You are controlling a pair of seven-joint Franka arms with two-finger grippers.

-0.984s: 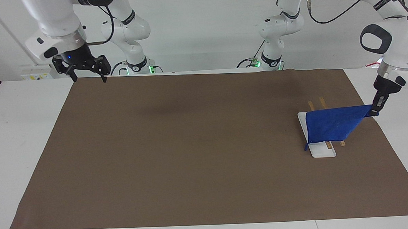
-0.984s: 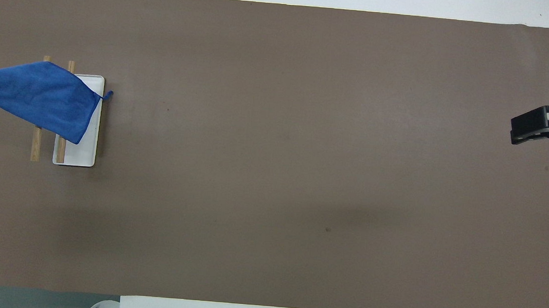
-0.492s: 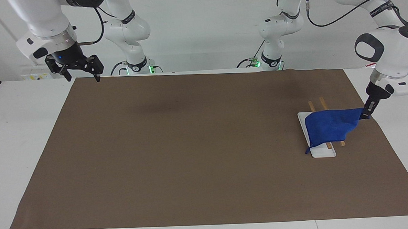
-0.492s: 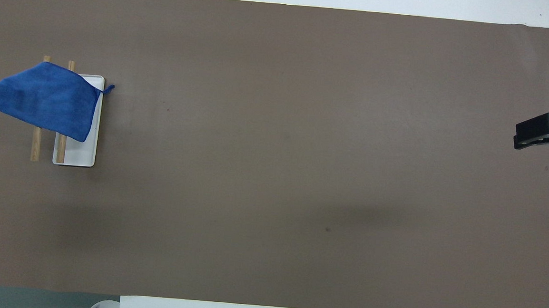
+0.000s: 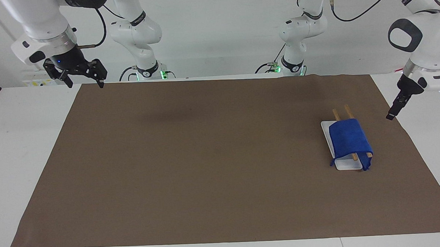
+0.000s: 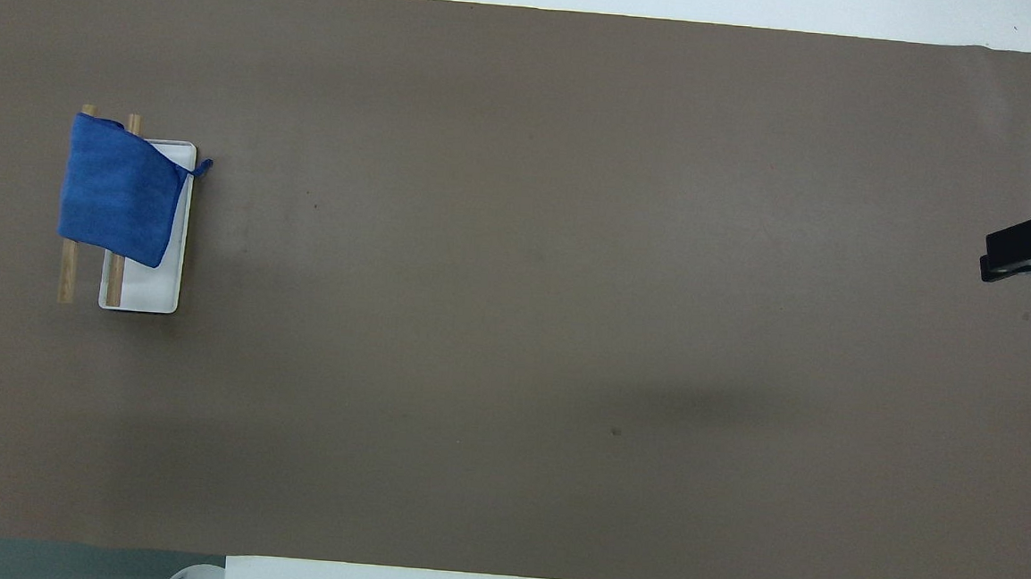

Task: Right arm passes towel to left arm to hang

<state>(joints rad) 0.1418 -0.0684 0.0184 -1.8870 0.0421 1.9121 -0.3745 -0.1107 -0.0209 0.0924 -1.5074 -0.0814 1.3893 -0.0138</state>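
While it hangs free of both grippers, the towel drapes over two wooden rails that stand on a white tray, toward the left arm's end of the table, at about three o'clock from the middle of the brown mat in the facing view. It is a bright royal-blue cloth with a soft nap. Its top lies smooth across the rails, and its sides fall down on both flanks. One corner droops past the tray's edge toward the mat's middle, ending in a small loop or tag. The rails' bare ends stick out from under the cloth at twelve and six o'clock in the overhead view.

The left gripper hangs in the air over the mat's edge, at about two o'clock from the towel in the facing view, clear of the cloth; I cannot tell how its fingers stand. The right gripper hovers over the mat's corner at the right arm's end, at ten o'clock in the facing view, its fingers spread apart and holding nothing, a blue light on its wrist.
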